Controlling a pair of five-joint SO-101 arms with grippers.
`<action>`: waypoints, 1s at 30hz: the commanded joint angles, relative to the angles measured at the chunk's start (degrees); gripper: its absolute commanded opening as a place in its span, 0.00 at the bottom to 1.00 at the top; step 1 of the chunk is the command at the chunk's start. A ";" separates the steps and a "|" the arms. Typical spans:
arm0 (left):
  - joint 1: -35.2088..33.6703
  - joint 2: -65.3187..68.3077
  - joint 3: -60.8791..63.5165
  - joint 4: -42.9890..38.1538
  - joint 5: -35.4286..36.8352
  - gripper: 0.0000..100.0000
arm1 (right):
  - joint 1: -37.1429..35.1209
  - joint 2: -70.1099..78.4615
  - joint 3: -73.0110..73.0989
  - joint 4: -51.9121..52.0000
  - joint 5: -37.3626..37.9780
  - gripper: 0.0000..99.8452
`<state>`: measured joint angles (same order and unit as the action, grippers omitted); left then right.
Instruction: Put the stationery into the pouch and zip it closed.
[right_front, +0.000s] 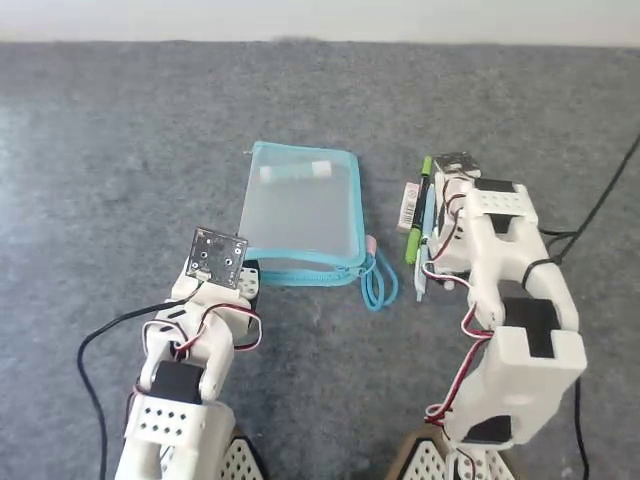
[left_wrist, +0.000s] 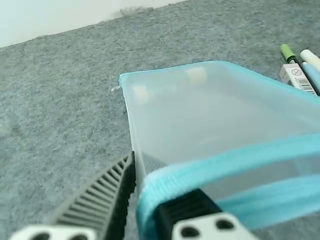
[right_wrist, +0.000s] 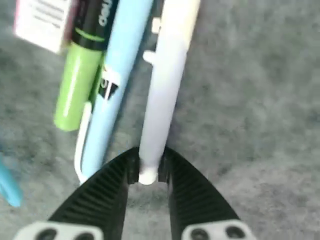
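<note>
The translucent pouch (right_front: 300, 212) with a teal zipper edge (left_wrist: 235, 165) lies flat mid-table, and a small white item (right_front: 295, 171) shows inside it. My left gripper (right_front: 252, 277) is at the pouch's near left corner, jaws shut on the teal edge (left_wrist: 147, 192). To the right of the pouch lie a green marker (right_front: 418, 205), a light blue pen (right_wrist: 117, 70), a white pen (right_wrist: 167, 85) and a labelled eraser (right_front: 408, 205). My right gripper (right_wrist: 147, 167) is shut on the near end of the white pen, low over the carpet.
Grey carpet (right_front: 120, 150) covers the table. The pouch's teal wrist loop (right_front: 378, 278) lies between the pouch and the pens. Cables trail from both arms, with one black cable (right_front: 605, 195) at the right edge.
</note>
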<state>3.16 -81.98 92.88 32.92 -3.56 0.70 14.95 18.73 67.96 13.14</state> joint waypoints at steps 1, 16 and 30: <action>0.00 -0.18 -0.40 -0.97 -0.44 0.01 | 2.24 -9.63 -1.32 5.41 1.76 0.01; 0.18 -0.18 -0.40 -1.14 -0.44 0.01 | -19.30 -59.74 4.22 33.63 11.60 0.01; -1.14 0.18 -0.92 -2.81 2.99 0.01 | -33.71 -57.98 8.79 35.03 11.60 0.01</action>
<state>3.08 -81.98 92.88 32.31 -2.42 -31.74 -45.89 28.13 100.66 24.22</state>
